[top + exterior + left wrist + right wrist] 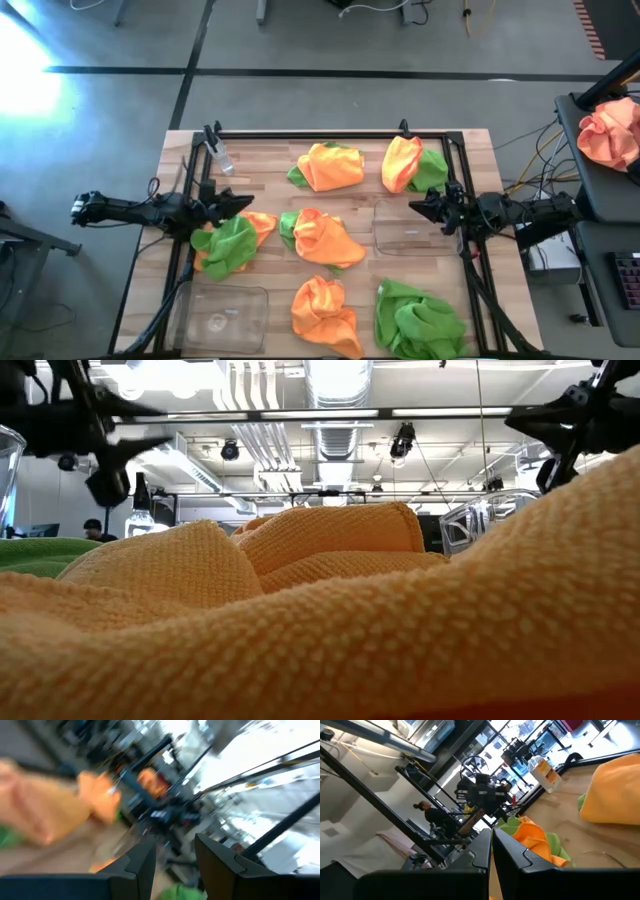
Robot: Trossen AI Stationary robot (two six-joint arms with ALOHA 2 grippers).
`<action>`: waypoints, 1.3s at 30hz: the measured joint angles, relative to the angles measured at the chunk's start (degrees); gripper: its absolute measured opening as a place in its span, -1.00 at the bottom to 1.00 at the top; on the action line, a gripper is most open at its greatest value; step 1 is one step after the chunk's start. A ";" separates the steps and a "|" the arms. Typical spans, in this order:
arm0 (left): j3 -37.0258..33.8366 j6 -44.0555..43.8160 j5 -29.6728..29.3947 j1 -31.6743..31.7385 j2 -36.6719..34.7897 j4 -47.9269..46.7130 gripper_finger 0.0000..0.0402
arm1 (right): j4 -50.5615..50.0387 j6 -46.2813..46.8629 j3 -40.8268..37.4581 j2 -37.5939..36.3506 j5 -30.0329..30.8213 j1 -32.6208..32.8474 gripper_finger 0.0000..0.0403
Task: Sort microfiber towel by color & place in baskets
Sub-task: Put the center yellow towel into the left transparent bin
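Several orange and lime green microfiber towels lie crumpled on the wooden table: an orange-green heap (328,165), another (412,165), a green-orange one (232,242), a middle one (320,238), an orange one (325,312) and a green one (418,320). One see-through basket (222,315) sits at the near left, the other (410,230) right of centre. My left gripper (240,203) (175,857) hovers open over the far edge of the green-orange heap. My right gripper (415,207) (491,845) hovers shut over the right basket's far rim. Neither touches anything.
A small clear bottle (220,155) stands at the table's far left. A black frame (320,133) runs around the table. A peach-pink cloth (610,135) lies on a stand off the table's right. An orange towel (320,620) fills the low view's foreground.
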 joint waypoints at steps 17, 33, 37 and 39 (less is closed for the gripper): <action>14.01 16.26 6.78 0.00 4.48 2.80 -0.40 | -31.78 -11.92 35.84 24.21 3.08 -0.02 -0.94; 45.11 29.84 23.64 -0.02 23.16 -28.18 -0.40 | -59.77 -14.26 66.18 48.62 2.76 0.00 -0.94; 50.31 32.48 24.71 -0.04 25.77 -35.66 -0.40 | -66.57 -14.08 73.21 52.34 2.87 0.00 -0.94; 51.20 32.72 24.68 -0.04 26.12 -38.04 -0.40 | -70.51 -13.39 75.83 54.06 2.96 0.00 -0.94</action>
